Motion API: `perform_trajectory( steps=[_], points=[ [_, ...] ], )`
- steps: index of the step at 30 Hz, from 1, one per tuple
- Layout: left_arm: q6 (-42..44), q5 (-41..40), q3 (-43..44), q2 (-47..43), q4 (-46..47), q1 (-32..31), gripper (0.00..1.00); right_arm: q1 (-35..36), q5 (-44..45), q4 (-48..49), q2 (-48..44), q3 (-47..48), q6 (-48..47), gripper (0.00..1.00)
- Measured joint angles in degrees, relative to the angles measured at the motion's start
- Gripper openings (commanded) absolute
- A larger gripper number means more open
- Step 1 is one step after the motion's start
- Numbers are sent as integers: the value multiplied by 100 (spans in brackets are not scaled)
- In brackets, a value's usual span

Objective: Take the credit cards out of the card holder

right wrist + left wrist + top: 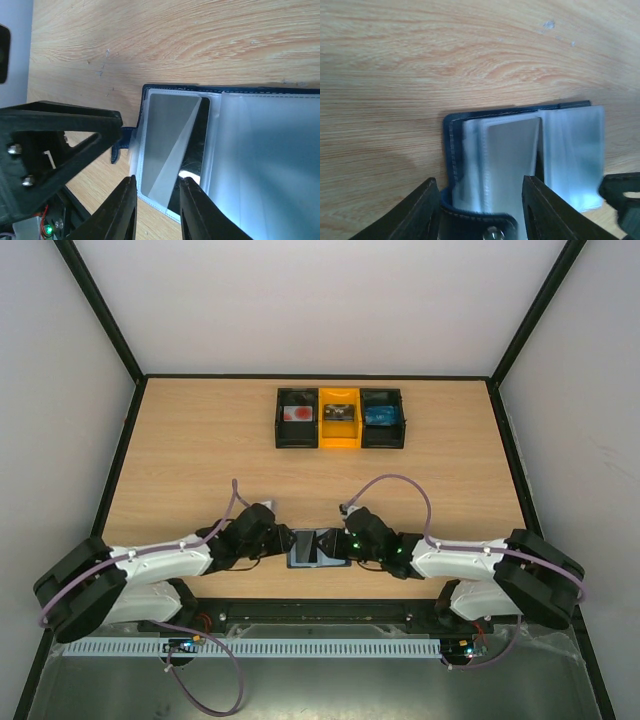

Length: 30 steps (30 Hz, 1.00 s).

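The card holder (pixel 318 547) lies open on the table's near edge between my two grippers, navy outside with pale clear pockets (pixel 570 160). A grey card (pixel 165 140) shows in the pocket nearest the tab, with a dark glossy one (pixel 197 145) behind it. My left gripper (pixel 480 179) straddles the holder's tab end. Its fingers (pixel 420 210) are open around the navy edge and snap strap (pixel 492 232). My right gripper (pixel 158 178) hovers at the opposite edge, jaws partly apart over the corner of the grey card's pocket. In the top view the left gripper (pixel 283 542) and right gripper (pixel 347 540) flank the holder.
Three small bins stand at the back: a black one (pixel 297 418) with a white, red-dotted item, a yellow one (pixel 339 418) with a dark item, and a black one (pixel 382 418) with a blue item. The table's front edge runs just in front of the holder.
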Motion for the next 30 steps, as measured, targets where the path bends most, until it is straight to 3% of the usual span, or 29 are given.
perform_trajectory(
  steps=[5, 9, 16, 23, 30],
  points=[
    [-96, 13, 17, -385, -83, 0, 55, 17, 70, 278, 81, -203, 59, 23],
    [-120, 142, 114, -459, -63, -22, 54, 22, 68, 452, 225, -326, 96, 21],
    [-61, 501, 254, -216, 293, -50, 37, 35, -20, 789, 546, -374, 131, 20],
    [50, 592, 258, 197, 492, -52, 13, 37, -26, 964, 713, -470, 146, 20],
    [160, 527, 256, 525, 549, -52, 3, 37, -15, 1045, 710, -538, 170, 19]
  ],
)
